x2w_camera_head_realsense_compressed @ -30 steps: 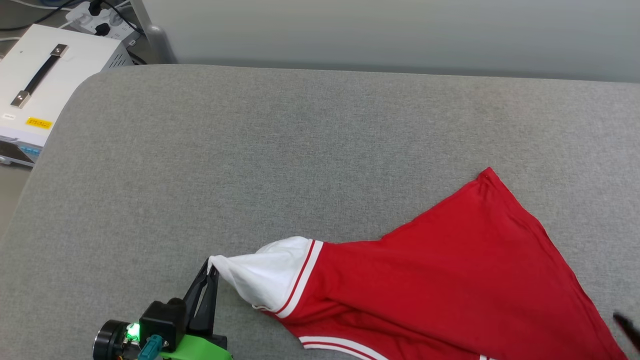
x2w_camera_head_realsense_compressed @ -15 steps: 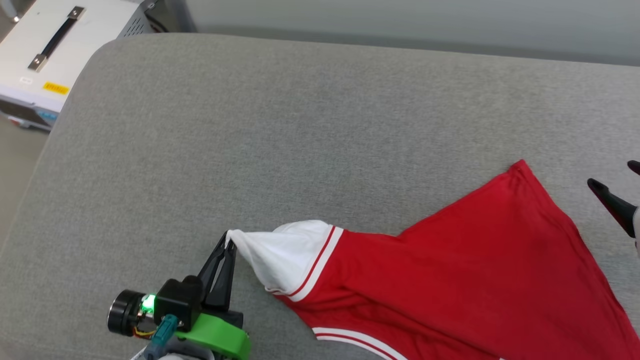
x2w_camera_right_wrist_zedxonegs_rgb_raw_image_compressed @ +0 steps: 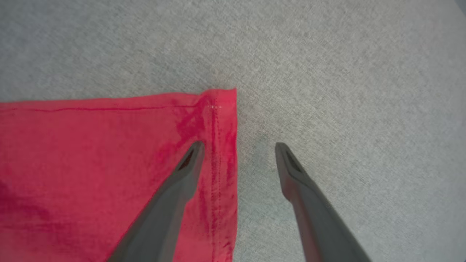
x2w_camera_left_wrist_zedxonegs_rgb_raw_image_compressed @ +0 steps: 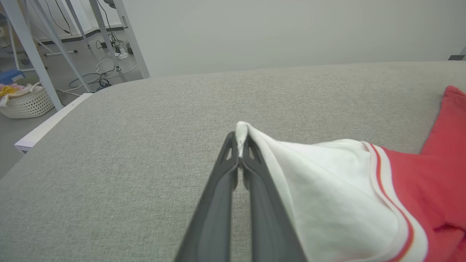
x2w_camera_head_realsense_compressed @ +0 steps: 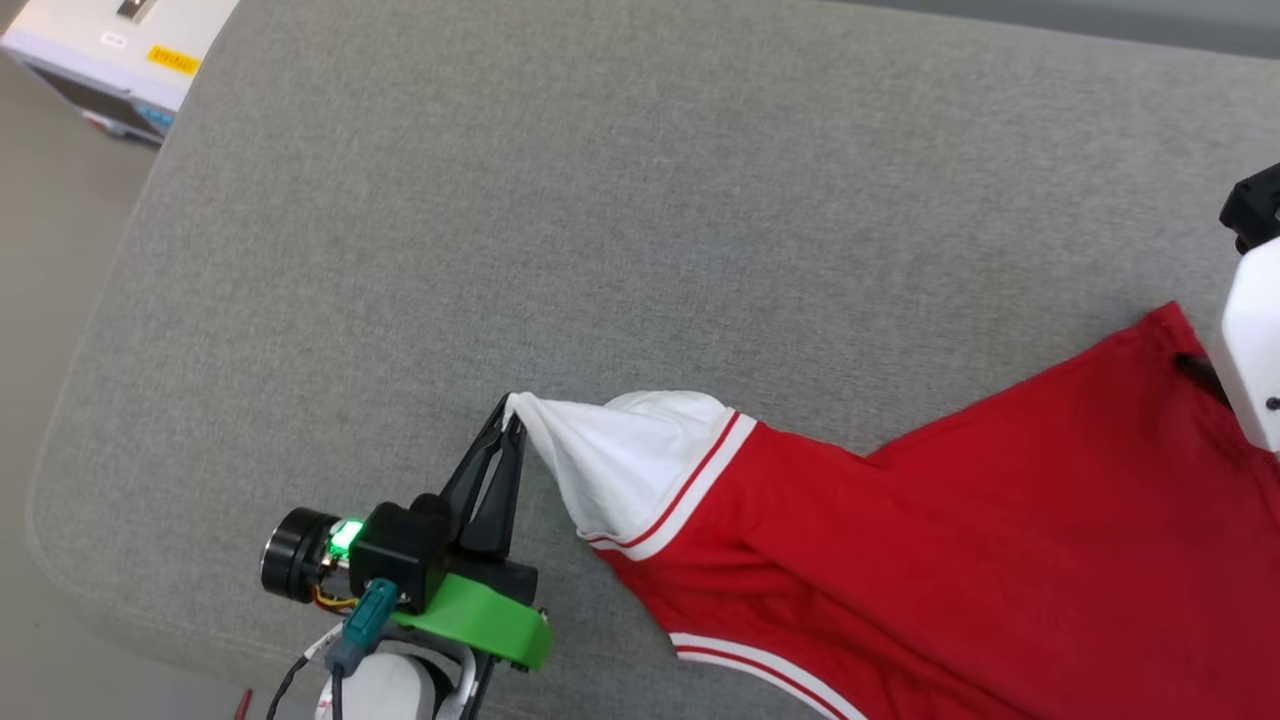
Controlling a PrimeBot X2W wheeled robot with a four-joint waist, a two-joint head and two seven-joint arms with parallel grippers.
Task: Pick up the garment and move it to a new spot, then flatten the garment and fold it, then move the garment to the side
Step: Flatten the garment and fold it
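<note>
The garment [x2w_camera_head_realsense_compressed: 1000, 520], red with a white sleeve and red-white striped trim, lies stretched across the grey cushion from the lower middle to the right edge. My left gripper [x2w_camera_head_realsense_compressed: 512, 408] is shut on the tip of the white sleeve [x2w_camera_left_wrist_zedxonegs_rgb_raw_image_compressed: 320, 189], which it pulls out to a point; the pinch shows at my left gripper [x2w_camera_left_wrist_zedxonegs_rgb_raw_image_compressed: 240, 140] in the left wrist view. My right gripper [x2w_camera_right_wrist_zedxonegs_rgb_raw_image_compressed: 238, 147] hangs open over the garment's red hem corner [x2w_camera_right_wrist_zedxonegs_rgb_raw_image_compressed: 218, 105], one finger above the cloth [x2w_camera_right_wrist_zedxonegs_rgb_raw_image_compressed: 109, 163] and the other above bare cushion. The white right forearm [x2w_camera_head_realsense_compressed: 1250, 350] shows just right of that corner's tip in the head view.
The grey cushion [x2w_camera_head_realsense_compressed: 600, 200] has a rounded left edge, with floor beyond it. A white equipment box [x2w_camera_head_realsense_compressed: 110, 60] stands off its far left corner. In the left wrist view, metal frame legs, cables and a white basket [x2w_camera_left_wrist_zedxonegs_rgb_raw_image_compressed: 25, 103] sit on the floor past the cushion.
The head camera has tilted down and turned, shifting the whole picture. My right arm has come in from the right edge and now stands over the garment's far hem corner. The left grip is unchanged.
</note>
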